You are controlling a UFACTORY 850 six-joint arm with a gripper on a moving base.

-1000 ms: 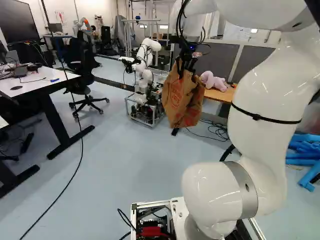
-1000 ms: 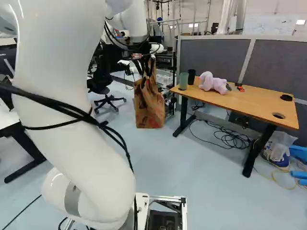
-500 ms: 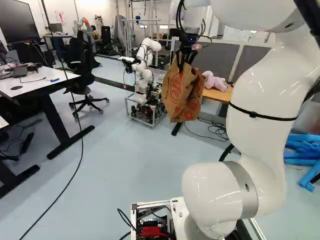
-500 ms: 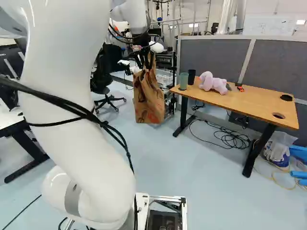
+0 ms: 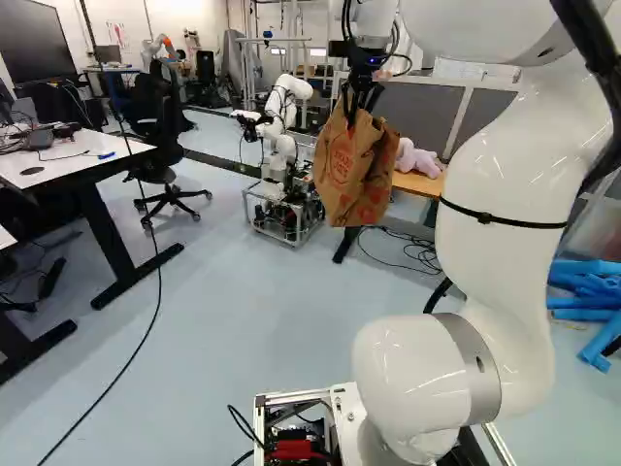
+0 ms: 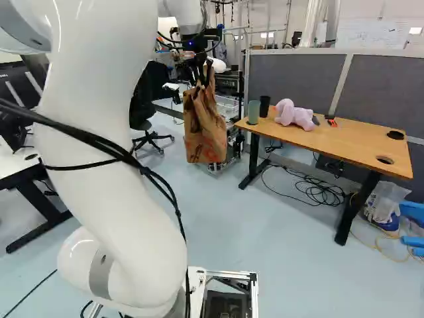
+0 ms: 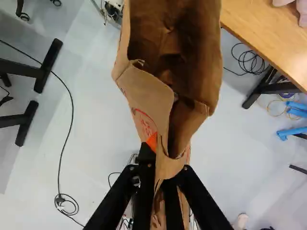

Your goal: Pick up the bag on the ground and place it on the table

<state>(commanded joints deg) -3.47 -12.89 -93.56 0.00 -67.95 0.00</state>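
Brown paper bag sits higher than before, raised with my white arm. Black two-fingered claw pinches its rim; bag hangs above floor, left of light-wood desk in right base view. Pickup looks done; carry-over, lowering, release remain.

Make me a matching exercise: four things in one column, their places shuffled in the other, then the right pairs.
Things
1. Brown paper bag
2. Pink plush toy
3. Tangled black cable
4. Black office chair

Places
A. On the wooden table
B. Next to the white-topped desk
C. Held off the grey-blue floor by the black gripper
D. On the floor, near the wooden table's legs

Pairs: 1-C, 2-A, 3-D, 4-B
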